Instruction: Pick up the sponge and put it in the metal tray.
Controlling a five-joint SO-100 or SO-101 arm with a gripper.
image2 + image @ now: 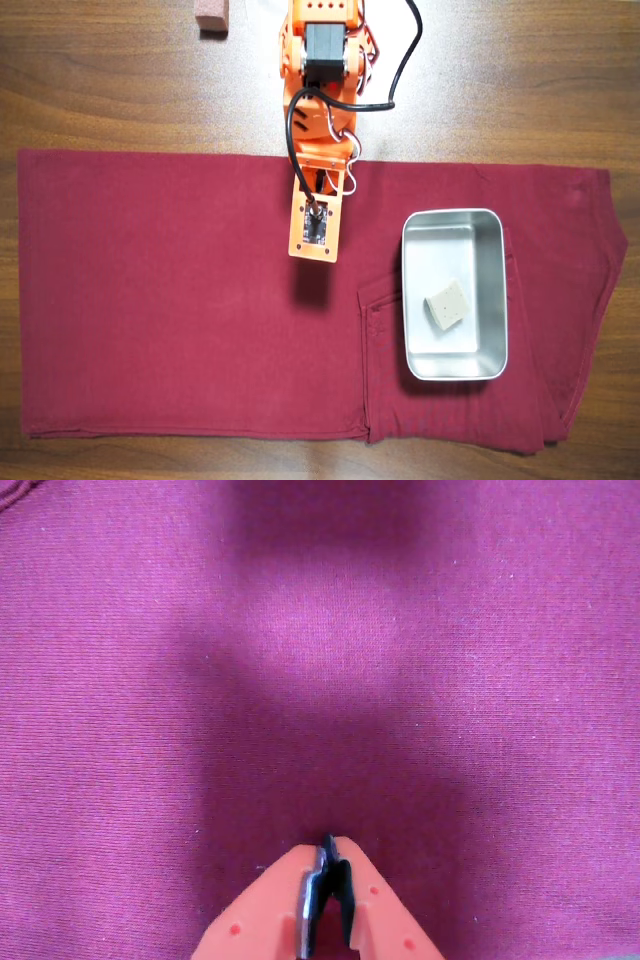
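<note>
In the overhead view the small beige-grey sponge [447,304] lies inside the shiny metal tray [490,290], which sits on the right part of a dark red cloth [160,300]. My orange arm reaches down from the top. Its gripper is hidden under the wrist there, well left of the tray. In the wrist view the gripper [328,852] points at bare cloth [320,660], its orange jaws closed together with nothing between them. Neither sponge nor tray shows in the wrist view.
A reddish-pink block [211,16] sits on the wooden table [100,80] at the top left of the overhead view, beside the arm's base [322,50]. The cloth has a folded seam just left of the tray.
</note>
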